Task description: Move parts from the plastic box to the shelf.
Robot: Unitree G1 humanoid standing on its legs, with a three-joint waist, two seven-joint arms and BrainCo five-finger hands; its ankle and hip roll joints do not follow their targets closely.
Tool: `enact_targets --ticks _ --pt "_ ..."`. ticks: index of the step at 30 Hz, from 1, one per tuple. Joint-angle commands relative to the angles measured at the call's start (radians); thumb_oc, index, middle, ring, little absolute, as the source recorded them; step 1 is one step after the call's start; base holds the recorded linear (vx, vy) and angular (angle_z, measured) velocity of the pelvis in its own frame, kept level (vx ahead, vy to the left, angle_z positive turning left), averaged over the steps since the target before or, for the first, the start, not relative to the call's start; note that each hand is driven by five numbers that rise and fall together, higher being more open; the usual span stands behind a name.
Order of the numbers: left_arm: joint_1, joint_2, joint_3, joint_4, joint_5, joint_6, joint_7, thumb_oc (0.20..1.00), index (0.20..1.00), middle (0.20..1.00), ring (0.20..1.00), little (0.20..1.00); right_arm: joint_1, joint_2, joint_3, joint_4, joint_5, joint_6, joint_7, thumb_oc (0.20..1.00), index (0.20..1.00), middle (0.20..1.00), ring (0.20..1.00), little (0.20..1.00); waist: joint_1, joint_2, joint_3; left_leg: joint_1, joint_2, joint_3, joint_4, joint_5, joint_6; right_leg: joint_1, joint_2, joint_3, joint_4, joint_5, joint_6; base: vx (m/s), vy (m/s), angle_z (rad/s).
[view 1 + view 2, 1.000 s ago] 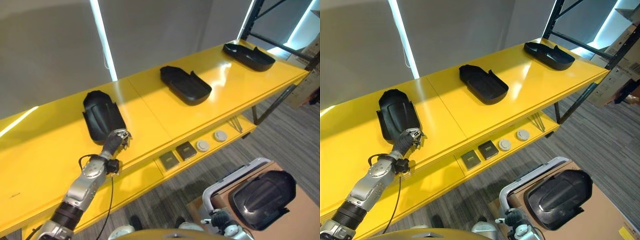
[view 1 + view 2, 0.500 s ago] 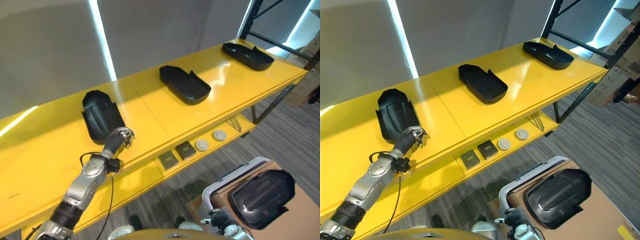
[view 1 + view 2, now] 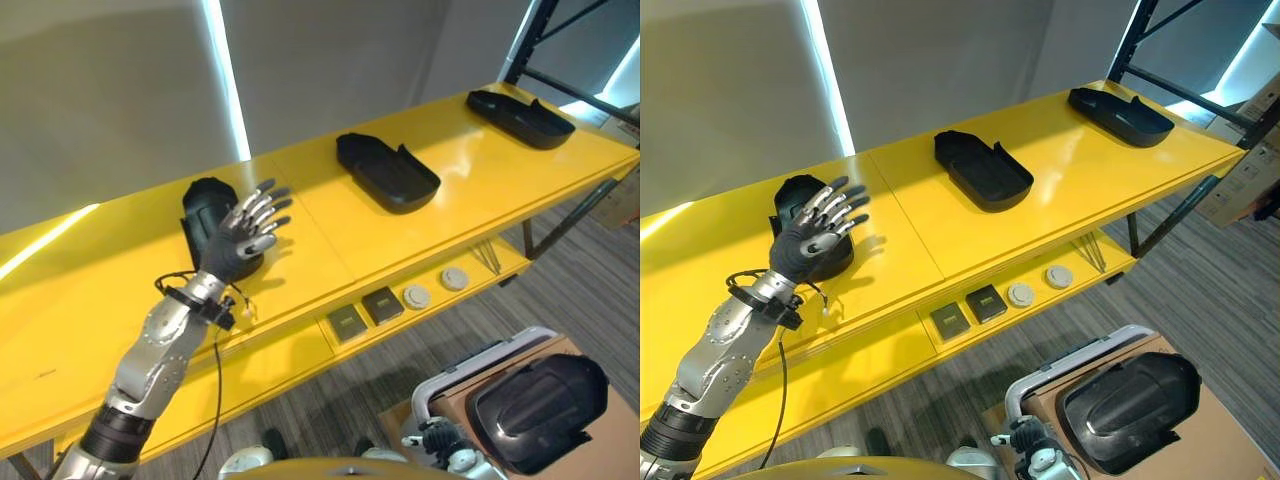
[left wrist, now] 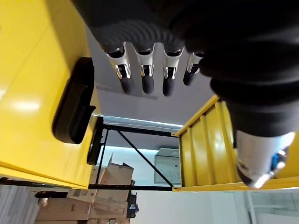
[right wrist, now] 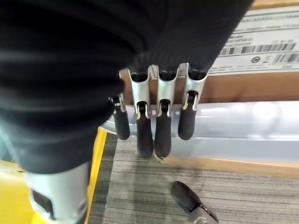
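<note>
Three black moulded parts lie on the yellow shelf point(image 3: 320, 235): the left part point(image 3: 203, 199), a middle part point(image 3: 388, 172) and a far right part point(image 3: 520, 105). My left hand point(image 3: 243, 237) hovers open above the near end of the left part, fingers spread and apart from it. In the left wrist view its fingers point(image 4: 143, 72) are straight, with a black part point(image 4: 74, 107) on the shelf beyond. Another black part point(image 3: 540, 400) sits in the plastic box point(image 3: 468, 362) at the lower right. My right hand point(image 5: 149, 126) hangs open beside the box's pale rim point(image 5: 233, 128).
The lower shelf level holds two dark square pieces point(image 3: 363, 312) and two round discs point(image 3: 434, 288). The shelf's black steel upright point(image 3: 528, 40) stands at the far right, with cardboard boxes point(image 3: 1240, 165) beyond it. Grey carpet point(image 3: 590, 290) lies in front of the shelf.
My left hand has lifted off the near end of the left part and spread its fingers above it. The camera has shifted slightly. The part stays on the shelf.
</note>
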Motion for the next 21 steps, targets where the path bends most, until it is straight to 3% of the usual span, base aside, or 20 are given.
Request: enact_targets --ticks 1,4,16,21 --pt "-0.037 -0.001 0.047 -0.043 -0.039 -0.093 -0.024 1.0 1.0 1.0 1.0 1.0 -0.054 0.017 -0.024 0.002 0.102 -0.047 -0.081 1.0 1.0 1.0 1.0 1.0 0.013 -0.001 -0.004 0.051 0.098 0.003 0.024 -0.063 -0.054 -0.007 -0.031 -0.054 0.018 -0.024 0.021 -0.03 -0.019 0.09" --pt "-0.026 0.002 0.065 -0.054 -0.052 -0.084 -0.049 1.0 1.0 1.0 1.0 1.0 -0.065 0.009 -0.071 -0.133 0.192 -0.087 -0.144 1.0 1.0 1.0 1.0 1.0 0.008 -0.004 -0.008 0.06 0.098 0.003 0.018 -0.061 -0.054 -0.005 -0.029 -0.049 0.017 -0.023 0.022 -0.04 -0.031 0.15" --pt "-0.007 -0.004 0.105 -0.05 -0.068 -0.087 -0.08 1.0 1.0 1.0 1.0 1.0 -0.057 -0.044 -0.235 -0.644 0.276 -0.161 -0.173 1.0 1.0 1.0 1.0 1.0 -0.047 -0.013 -0.024 0.078 0.111 0.024 0.004 -0.049 -0.061 -0.014 -0.009 -0.006 0.006 -0.017 0.02 -0.01 -0.017 -0.07" --pt "0.015 -0.012 0.119 -0.067 -0.089 -0.098 -0.121 1.0 1.0 1.0 1.0 1.0 -0.056 -0.081 -0.295 -0.838 0.28 -0.145 -0.192 1.0 1.0 1.0 1.0 1.0 -0.054 -0.016 -0.027 0.069 0.098 -0.003 0.009 -0.044 -0.053 -0.035 0.006 0.038 0.003 -0.007 0.007 -0.02 -0.013 -0.17"
